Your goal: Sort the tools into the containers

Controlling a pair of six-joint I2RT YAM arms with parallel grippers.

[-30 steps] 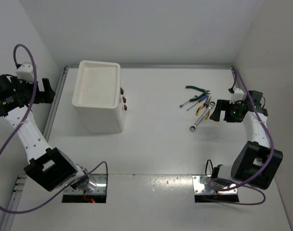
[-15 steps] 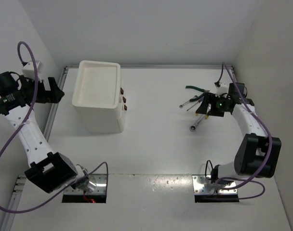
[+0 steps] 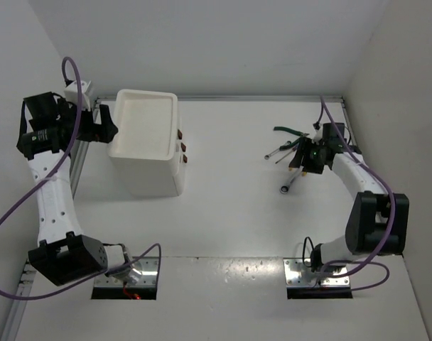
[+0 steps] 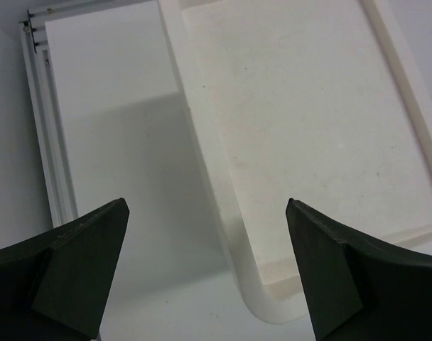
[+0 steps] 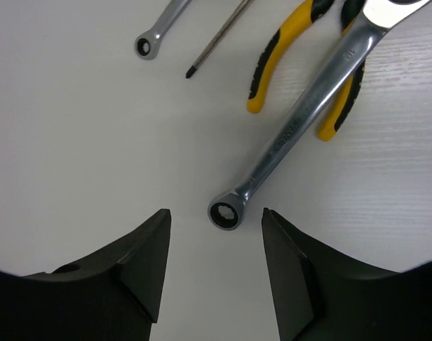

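The white drawer unit (image 3: 145, 138) stands at the back left, its three dark handles (image 3: 181, 147) facing right. My left gripper (image 3: 102, 128) is open and empty over the unit's left rim; the left wrist view shows the tray top (image 4: 308, 128) and its rounded corner between my fingers (image 4: 207, 213). The tools lie at the right: green pliers (image 3: 288, 131), a long silver wrench (image 3: 288, 185), a small wrench (image 3: 274, 151). My right gripper (image 3: 303, 160) is closing above them. In the right wrist view, the long wrench's (image 5: 301, 128) ring end lies between my fingertips (image 5: 216, 220), beside yellow pliers (image 5: 280, 50) and a screwdriver (image 5: 212, 50).
A metal rail (image 3: 81, 153) runs along the table's left edge beside the drawer unit. White walls close in the back and both sides. A second small wrench end (image 5: 155, 35) lies beyond the screwdriver.
My left gripper has swung right from the left wall to the drawer unit's left rim. My right gripper has moved left over the tool pile, above the long wrench.
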